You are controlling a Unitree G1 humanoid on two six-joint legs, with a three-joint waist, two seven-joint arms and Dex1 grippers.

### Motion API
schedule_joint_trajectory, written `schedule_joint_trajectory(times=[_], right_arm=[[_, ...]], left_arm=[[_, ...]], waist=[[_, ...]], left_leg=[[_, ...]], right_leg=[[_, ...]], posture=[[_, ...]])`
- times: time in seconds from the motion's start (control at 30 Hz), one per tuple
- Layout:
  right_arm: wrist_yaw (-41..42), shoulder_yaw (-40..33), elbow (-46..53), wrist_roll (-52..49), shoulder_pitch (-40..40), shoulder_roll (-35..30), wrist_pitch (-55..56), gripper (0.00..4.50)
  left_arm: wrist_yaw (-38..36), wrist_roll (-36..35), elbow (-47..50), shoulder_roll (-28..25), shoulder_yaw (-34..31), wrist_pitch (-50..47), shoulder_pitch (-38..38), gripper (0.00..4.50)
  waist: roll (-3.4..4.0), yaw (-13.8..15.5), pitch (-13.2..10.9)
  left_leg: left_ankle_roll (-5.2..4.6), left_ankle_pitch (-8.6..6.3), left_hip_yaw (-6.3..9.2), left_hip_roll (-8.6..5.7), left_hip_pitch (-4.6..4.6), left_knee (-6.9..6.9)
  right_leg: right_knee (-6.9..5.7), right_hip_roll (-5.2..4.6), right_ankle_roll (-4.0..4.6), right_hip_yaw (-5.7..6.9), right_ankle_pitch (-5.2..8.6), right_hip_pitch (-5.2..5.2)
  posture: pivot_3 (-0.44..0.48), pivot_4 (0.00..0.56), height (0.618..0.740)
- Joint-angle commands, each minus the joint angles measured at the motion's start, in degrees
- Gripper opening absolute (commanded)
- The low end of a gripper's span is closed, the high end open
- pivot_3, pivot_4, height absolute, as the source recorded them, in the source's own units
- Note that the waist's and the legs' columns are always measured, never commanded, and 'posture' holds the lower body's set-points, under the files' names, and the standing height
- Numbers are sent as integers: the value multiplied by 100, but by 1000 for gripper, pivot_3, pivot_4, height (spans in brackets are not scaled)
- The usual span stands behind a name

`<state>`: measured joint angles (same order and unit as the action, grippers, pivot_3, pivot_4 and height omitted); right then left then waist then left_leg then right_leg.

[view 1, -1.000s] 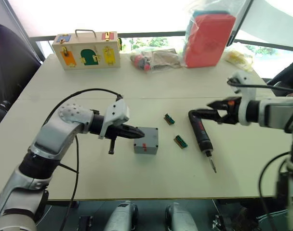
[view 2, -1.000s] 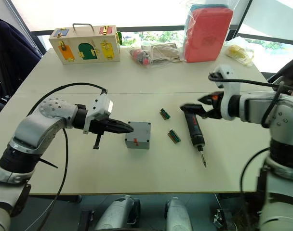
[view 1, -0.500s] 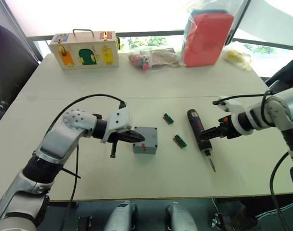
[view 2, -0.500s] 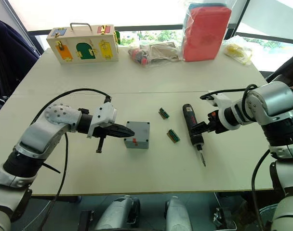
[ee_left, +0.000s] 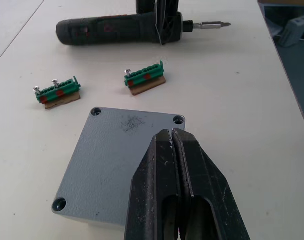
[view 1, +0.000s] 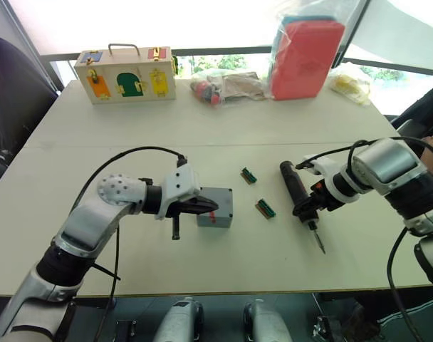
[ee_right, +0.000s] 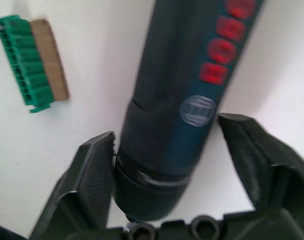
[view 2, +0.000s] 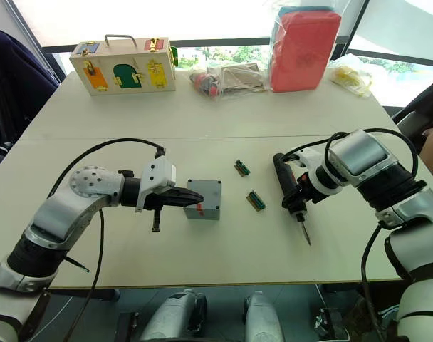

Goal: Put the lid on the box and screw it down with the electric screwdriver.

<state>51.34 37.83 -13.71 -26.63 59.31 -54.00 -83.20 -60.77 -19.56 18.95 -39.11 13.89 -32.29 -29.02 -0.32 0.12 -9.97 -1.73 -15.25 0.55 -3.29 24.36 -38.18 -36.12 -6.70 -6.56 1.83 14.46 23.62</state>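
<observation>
Left eye view: left gripper [view 1: 206,206] centre-left of frame, fingers pressed together, tips above lid [view 1: 218,199], which sits on box [view 1: 215,212] w/ red mark on near side. Right gripper [view 1: 309,207] centre-right, straddling electric screwdriver [view 1: 299,200] lying on table [view 1: 131,135], bit toward lower right. Two green connector pieces [view 1: 258,193] between box and tool. Wooden box w/ coloured doors [view 1: 126,73] upper left, red pack in plastic bag [view 1: 307,55] upper right.

Right eye view: same layout. Box [view 2: 204,199] mid-frame, screwdriver [view 2: 290,191] right of centre, right gripper [view 2: 299,198] at its lower body near the bit end.

Left wrist view: fingers [ee_left: 168,186] closed, nothing between them, tips hovering over lid [ee_left: 120,165] in lower half of frame. Three corner screw holes visible; can't tell if screws are in. Screwdriver [ee_left: 123,30] across top w/ black fingers around it, connectors mid-left.

Right wrist view: fingers [ee_right: 94,177] spread, one each side of screwdriver [ee_right: 192,90] barrel; left one about touching, right one w/ a gap, so not clamped yet.

Risks, by judgement: round barrel could roll or squirt out if the close is off-centre; grip near bit end leaves the long body heavy, may tilt on lift. Lid not yet pinned by closed tips, could skid off holes if box gets nudged.
</observation>
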Motion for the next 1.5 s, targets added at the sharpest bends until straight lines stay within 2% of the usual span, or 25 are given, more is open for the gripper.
schedule_joint_trajectory(times=[0.03,0.2,0.37,0.43,0.5,0.57,0.6,0.67,0.73,0.87,1.0,1.23,1.5], right_arm=[[165,235,-132,217,-122,121,7,1855],[156,-28,-286,426,-238,103,-40,1743],[-409,-1170,-932,695,18,317,92,1743],[-867,-2053,-993,704,173,509,-86,1743],[-1284,-2936,-628,686,196,661,-59,1743],[-1918,-4351,-114,525,209,1252,91,1743],[-2327,-5126,408,362,127,1697,628,1743],[-2822,-6114,1232,118,-11,2376,1384,1743],[-3159,-6564,2009,-85,-196,2944,1545,1743],[-3097,-6644,3542,-878,-1062,4042,2350,1743],[-2770,-5838,4230,-855,-2087,4505,3238,1743],[-2502,-4507,4138,-363,-3165,4700,4515,1743],[-2503,-3866,3801,26,-3396,4644,5206,1743]], left_arm=[[118,-100,214,13,-204,-30,12,0],[175,-115,108,48,-181,4,-18,0],[64,-98,-260,42,-215,101,-172,0],[-40,-295,-462,64,-366,28,-223,0],[-103,-953,-615,260,-743,-441,-307,0],[-148,-1317,-677,323,-967,-743,-385,0],[-180,-1374,-700,290,-1004,-836,-423,0],[-188,-1414,-730,243,-1008,-974,-483,0],[-238,-1399,-753,121,-980,-1048,-473,0],[-116,-1280,-806,29,-835,-1150,-399,0],[-67,-1041,-781,-79,-661,-1039,-344,0],[35,-386,-823,-87,-234,-601,-365,0],[-74,0,-975,-47,66,-326,-328,0]], waist=[[-4,2,3],[-15,13,9],[-17,17,10],[-6,21,4],[13,34,-8],[15,46,-9],[15,20,-10],[19,-46,-12],[21,-69,-13],[14,-48,-9],[15,-81,-9],[19,-85,-11],[18,-82,-11]], left_leg=[[0,0,0,0,0,0],[1,0,0,0,-8,-1],[2,1,0,-1,-14,-4],[6,3,-1,-3,-14,-5],[10,6,-3,-4,3,-4],[55,33,-7,-5,41,-1],[64,40,-7,-2,66,0],[82,51,-7,7,88,3],[92,59,-3,10,91,9],[89,63,4,7,90,2],[58,56,-8,-4,64,-4],[69,65,-8,-3,59,2],[70,65,-7,-2,58,2]], right_leg=[[0,0,0,0,0,0],[1,-1,0,0,0,-10],[2,-1,6,0,-5,-17],[2,-1,1,-3,-12,-14],[-1,-2,-1,-5,-13,4],[-15,-1,-3,-11,-14,55],[-19,2,-3,-11,-15,83],[-28,17,-4,-13,-15,110],[-46,21,-4,-10,-15,116],[-66,25,-2,-10,-13,107],[-88,16,-3,-27,-14,91],[-91,21,-2,-28,-12,95],[-91,21,-2,-27,-12,95]], posture=[[0,150,740],[0,150,740],[0,150,740],[0,150,740],[0,150,740],[0,150,740],[0,150,740],[0,150,740],[0,150,740],[0,150,740],[0,150,740],[0,150,740],[0,150,740]])
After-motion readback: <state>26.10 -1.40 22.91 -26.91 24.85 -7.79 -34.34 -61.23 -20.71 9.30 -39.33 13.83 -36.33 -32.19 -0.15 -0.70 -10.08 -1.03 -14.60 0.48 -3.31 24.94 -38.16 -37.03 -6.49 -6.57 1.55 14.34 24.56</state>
